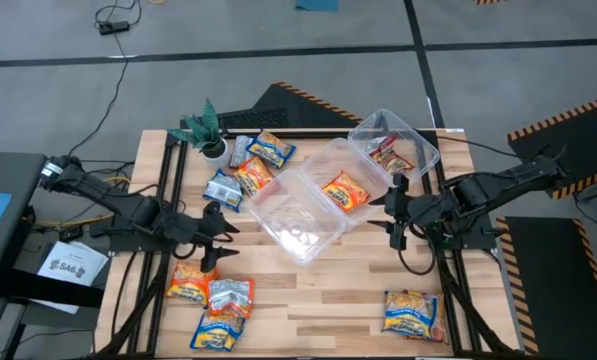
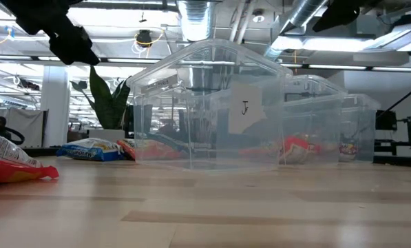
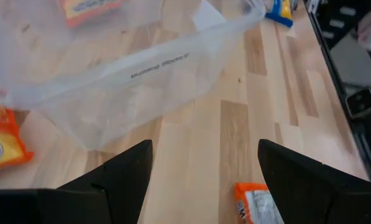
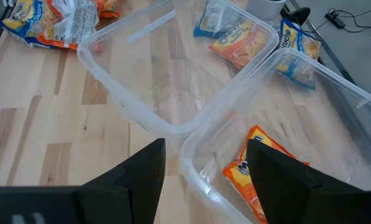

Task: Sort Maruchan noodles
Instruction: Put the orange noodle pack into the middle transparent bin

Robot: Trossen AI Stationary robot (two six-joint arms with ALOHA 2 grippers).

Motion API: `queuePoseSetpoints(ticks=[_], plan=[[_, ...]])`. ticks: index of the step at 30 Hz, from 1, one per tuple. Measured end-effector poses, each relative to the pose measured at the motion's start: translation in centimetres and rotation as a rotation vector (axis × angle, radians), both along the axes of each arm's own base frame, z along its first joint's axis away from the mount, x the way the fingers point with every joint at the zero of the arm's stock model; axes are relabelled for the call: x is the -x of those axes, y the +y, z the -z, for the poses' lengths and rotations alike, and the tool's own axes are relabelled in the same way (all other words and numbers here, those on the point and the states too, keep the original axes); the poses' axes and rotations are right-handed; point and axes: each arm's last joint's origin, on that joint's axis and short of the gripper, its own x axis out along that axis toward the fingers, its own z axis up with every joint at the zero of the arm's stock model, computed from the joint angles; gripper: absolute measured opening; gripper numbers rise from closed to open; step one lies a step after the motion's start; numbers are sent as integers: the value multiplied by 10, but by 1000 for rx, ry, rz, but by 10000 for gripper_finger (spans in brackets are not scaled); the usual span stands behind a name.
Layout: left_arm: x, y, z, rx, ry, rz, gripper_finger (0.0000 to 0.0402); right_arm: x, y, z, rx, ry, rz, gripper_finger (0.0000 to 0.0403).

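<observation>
Both jaws wide and empty: my left gripper [image 1: 216,238] hangs above the orange packets [image 1: 210,300], while the right gripper [image 1: 396,212] hovers beside the middle tub [image 1: 323,165]. Worry: nudging that flimsy tub sideways.

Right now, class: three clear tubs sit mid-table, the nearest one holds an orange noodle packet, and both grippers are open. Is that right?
Not quite. The nearest tub is empty, as the high view shows; the orange noodle packet lies in the middle tub. Three tubs, left gripper and right gripper open: correct.
</observation>
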Motion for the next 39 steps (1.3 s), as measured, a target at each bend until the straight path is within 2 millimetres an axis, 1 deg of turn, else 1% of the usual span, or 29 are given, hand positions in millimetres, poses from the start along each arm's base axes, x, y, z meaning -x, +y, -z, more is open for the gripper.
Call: queuePoseSetpoints(ticks=[4, 8, 13, 15, 17, 20, 22, 24, 26, 30, 34, 39], plan=[[-2, 12, -3, -31, -15, -13, 278, -1, -2, 0, -3, -3, 13, 245], [1, 24, -9, -40, -49, -17, 278, -1, -2, 0, -7, -6, 16, 245], [8, 32, -15, -72, -110, -10, 278, -1, -2, 0, -8, -7, 16, 245], [13, 34, -7, -57, -147, 6, 278, -1, -2, 0, -6, -6, 14, 245], [18, 36, 10, -17, -172, 4, 278, -1, -2, 0, -4, -6, 13, 245], [27, 37, 42, 106, -201, -31, 278, -1, -2, 0, -4, -6, 13, 245], [31, 37, 53, 185, -235, -43, 278, -1, -2, 0, -4, -6, 13, 245], [34, 34, 56, 269, -263, -31, 278, -1, -2, 0, -4, -6, 13, 245], [34, 29, 56, 339, -254, 4, 278, -1, -2, 0, -4, -6, 13, 245], [32, 14, 57, 431, -177, 40, 271, -1, -2, 0, -4, -6, 13, 245], [26, -3, 58, 429, -66, 25, 263, -1, -2, 0, -4, -6, 13, 245], [10, -31, 54, 403, 52, 46, 261, -1, -2, 0, -3, -6, 13, 245]])
